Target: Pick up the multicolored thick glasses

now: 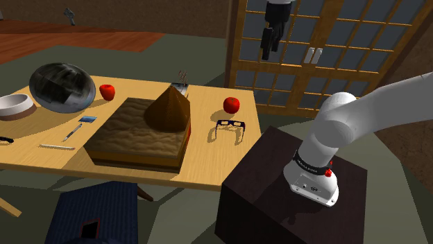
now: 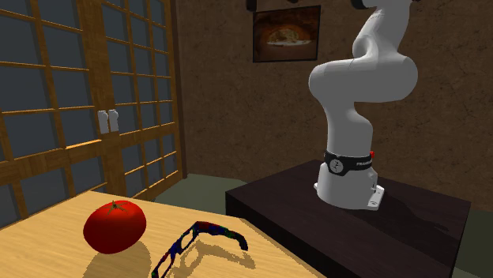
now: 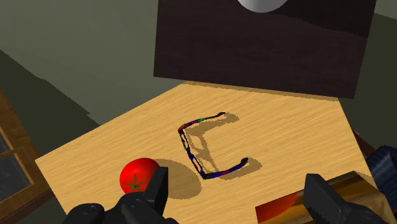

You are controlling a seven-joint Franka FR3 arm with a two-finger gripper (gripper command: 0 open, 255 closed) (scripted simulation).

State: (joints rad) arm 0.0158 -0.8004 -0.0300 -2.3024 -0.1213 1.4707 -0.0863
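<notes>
The multicoloured thick-framed glasses (image 1: 231,125) lie with arms unfolded on the wooden table (image 1: 208,156), near the corner closest to the dark stand (image 1: 277,194). A red tomato (image 1: 231,105) sits just behind them. The second exterior view has the glasses (image 2: 201,241) beside the tomato (image 2: 115,226). My black gripper (image 1: 268,41) hangs high above that table corner, well clear of the glasses. In the wrist view the glasses (image 3: 207,146) lie far below, between the spread fingertips of the gripper (image 3: 240,194), which is open and holds nothing.
A large brown block with a cone (image 1: 142,132) takes up the table's middle. Further along are a second red fruit (image 1: 107,91), a dark bowl (image 1: 61,86), a white bowl (image 1: 15,105) and a pen (image 1: 73,132). A blue chair (image 1: 97,211) stands in front; lattice doors (image 1: 326,48) behind.
</notes>
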